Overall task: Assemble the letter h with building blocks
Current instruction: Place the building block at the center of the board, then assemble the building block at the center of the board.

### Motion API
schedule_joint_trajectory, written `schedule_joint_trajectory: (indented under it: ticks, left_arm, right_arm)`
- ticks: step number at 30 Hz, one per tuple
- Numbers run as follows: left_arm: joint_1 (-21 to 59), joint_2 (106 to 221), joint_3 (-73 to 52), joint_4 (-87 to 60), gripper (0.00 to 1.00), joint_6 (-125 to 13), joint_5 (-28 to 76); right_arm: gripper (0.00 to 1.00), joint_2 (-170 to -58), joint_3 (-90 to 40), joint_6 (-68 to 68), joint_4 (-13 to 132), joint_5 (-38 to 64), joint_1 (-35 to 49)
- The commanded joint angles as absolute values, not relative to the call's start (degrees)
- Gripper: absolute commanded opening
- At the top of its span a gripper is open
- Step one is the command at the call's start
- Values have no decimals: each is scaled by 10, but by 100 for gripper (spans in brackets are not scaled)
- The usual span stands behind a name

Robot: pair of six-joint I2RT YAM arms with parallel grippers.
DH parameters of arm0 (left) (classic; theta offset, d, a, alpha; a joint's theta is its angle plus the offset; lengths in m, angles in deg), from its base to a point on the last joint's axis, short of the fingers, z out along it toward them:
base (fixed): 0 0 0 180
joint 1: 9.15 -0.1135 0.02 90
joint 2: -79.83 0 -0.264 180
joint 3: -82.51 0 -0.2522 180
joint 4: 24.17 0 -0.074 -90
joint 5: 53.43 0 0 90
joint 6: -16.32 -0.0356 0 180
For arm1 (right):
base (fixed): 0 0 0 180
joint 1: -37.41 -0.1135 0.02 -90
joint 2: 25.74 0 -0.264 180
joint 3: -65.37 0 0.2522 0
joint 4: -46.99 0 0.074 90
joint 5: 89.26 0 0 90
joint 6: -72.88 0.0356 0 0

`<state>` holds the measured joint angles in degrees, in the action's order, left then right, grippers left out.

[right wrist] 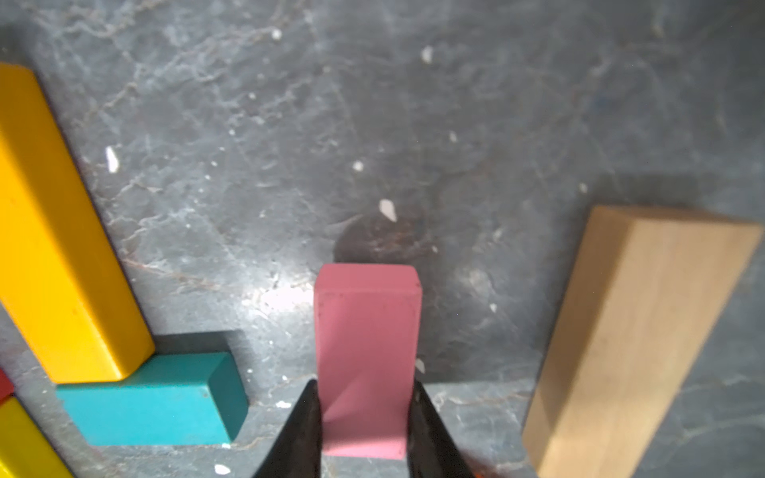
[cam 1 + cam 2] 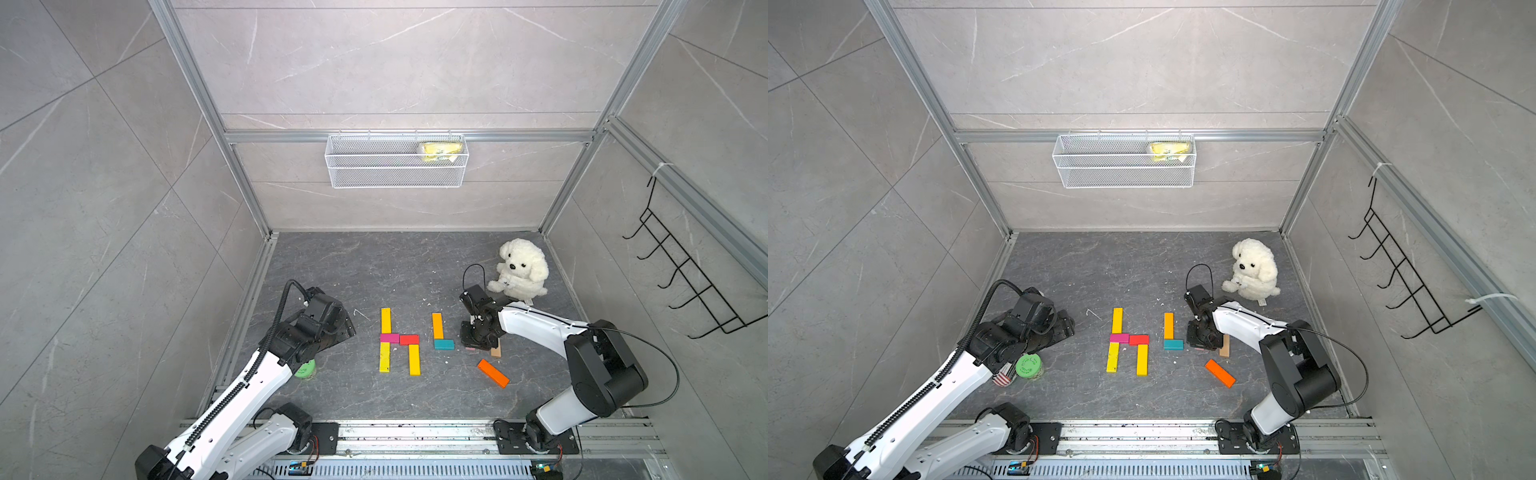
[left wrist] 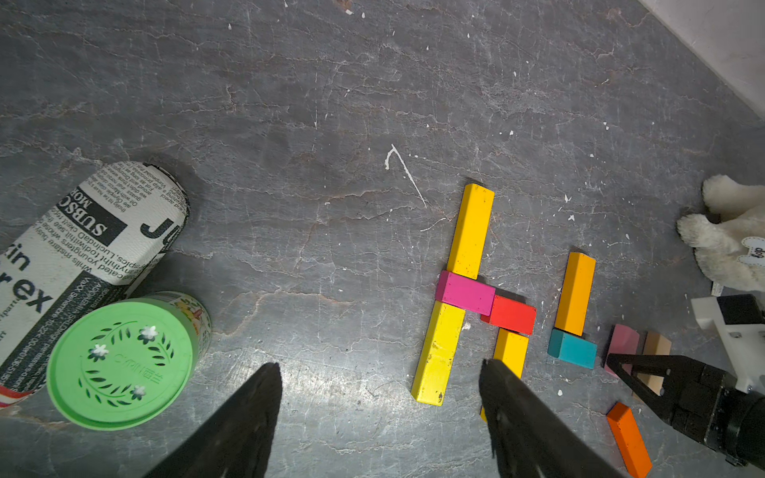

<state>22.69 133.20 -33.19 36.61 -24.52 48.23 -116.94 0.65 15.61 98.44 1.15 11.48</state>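
Observation:
Building blocks lie on the dark floor in both top views. A yellow bar (image 2: 385, 357), a magenta block (image 2: 389, 338), an amber bar (image 2: 385, 320), a red block (image 2: 409, 339) and another amber bar (image 2: 414, 359) touch in an h-like shape. To their right, an amber bar (image 2: 437, 325) meets a teal block (image 2: 444, 344). A tan bar (image 1: 633, 331) and an orange bar (image 2: 493, 373) lie loose. My right gripper (image 1: 364, 385) is low, jaws pressed against both sides of a pink block (image 1: 366, 331) resting on the floor. My left gripper (image 3: 381, 366) hovers open and empty left of the shape.
A green-lidded can (image 2: 1028, 365) and a newspaper-print roll (image 3: 82, 248) stand under my left arm. A white plush dog (image 2: 521, 268) sits behind my right arm. A wire basket (image 2: 397, 160) hangs on the back wall, a black hook rack (image 2: 685, 282) on the right wall.

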Motion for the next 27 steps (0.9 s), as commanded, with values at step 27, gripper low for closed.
schedule_joint_trajectory:
  ticks: [27]
  left_arm:
    - [224,1348,-316,344,82,-266,480]
  right_arm:
    - [89,-1073,29,336,996,-27,131]
